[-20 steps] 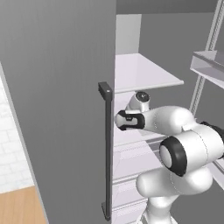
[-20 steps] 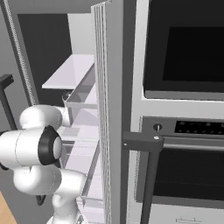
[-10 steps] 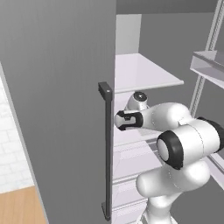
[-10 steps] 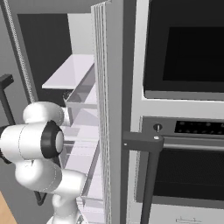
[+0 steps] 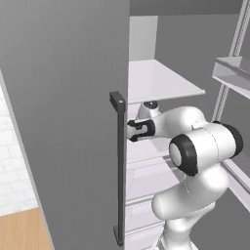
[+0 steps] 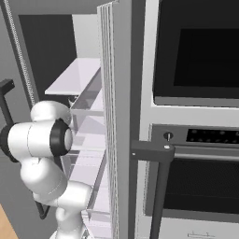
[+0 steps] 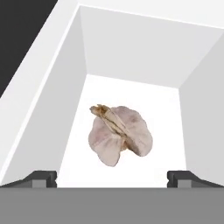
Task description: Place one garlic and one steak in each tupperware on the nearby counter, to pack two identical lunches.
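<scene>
reaching a little deeper into the fridge [image 5: 73, 97] than a moment ago, with gripper [image 7: 112, 177] spread wide and empty over the garlic [image 7: 120, 134] on the white shelf [image 7: 162, 113], ready to descend and pinch.

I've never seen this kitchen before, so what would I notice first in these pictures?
First, the lumpy off-white, pinkish garlic bulb, alone on the floor of a white box-like compartment, straight ahead of the open two-finger gripper in the hand view. Then the big white robot arm reaching into the open grey fridge past its tall door with the dark bar handle. Right of the fridge sits a black-windowed oven.
</scene>
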